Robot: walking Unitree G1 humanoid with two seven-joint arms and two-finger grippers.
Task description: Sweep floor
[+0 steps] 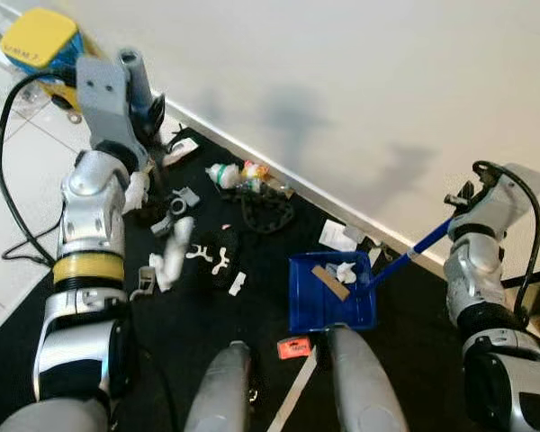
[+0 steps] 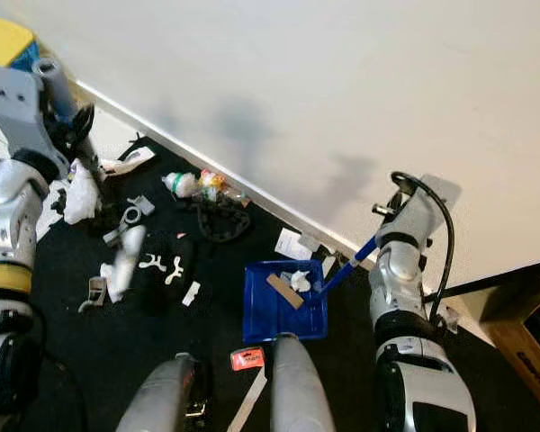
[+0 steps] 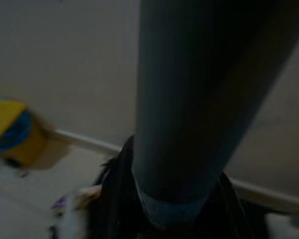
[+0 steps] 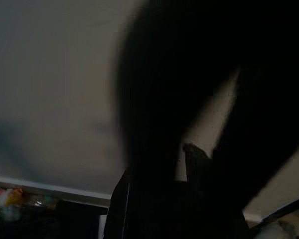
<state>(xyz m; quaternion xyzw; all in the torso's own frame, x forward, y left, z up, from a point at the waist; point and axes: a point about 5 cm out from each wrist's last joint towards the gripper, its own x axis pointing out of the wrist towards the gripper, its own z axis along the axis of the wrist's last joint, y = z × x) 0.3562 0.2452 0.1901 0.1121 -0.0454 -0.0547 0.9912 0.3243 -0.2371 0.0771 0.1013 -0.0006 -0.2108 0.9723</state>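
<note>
Blue dustpan (image 1: 328,297) handle in right pincer (image 1: 456,214)

R wrist cam: I see a dark blurred mass (image 4: 189,124) up close, pale wall (image 4: 50,89) behind, white baseboard (image 4: 50,188), coloured litter (image 4: 7,196) by it.

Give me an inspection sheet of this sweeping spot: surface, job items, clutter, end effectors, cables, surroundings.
Surface: black mat along a white wall, pale tile to the robot's left.
Job's things: blue dustpan on the mat, holding white scraps and a tan strip; grey broom handle at the left arm.
Clutter: white, grey and black litter on the mat left of the dustpan; red tag near the feet.
End effectors: left end effector at the broom handle, right end effector at the dustpan's blue handle; fingers not discernible.
Cables: black cable looping over the tile.
Surroundings: yellow and blue bin by the wall.
</note>
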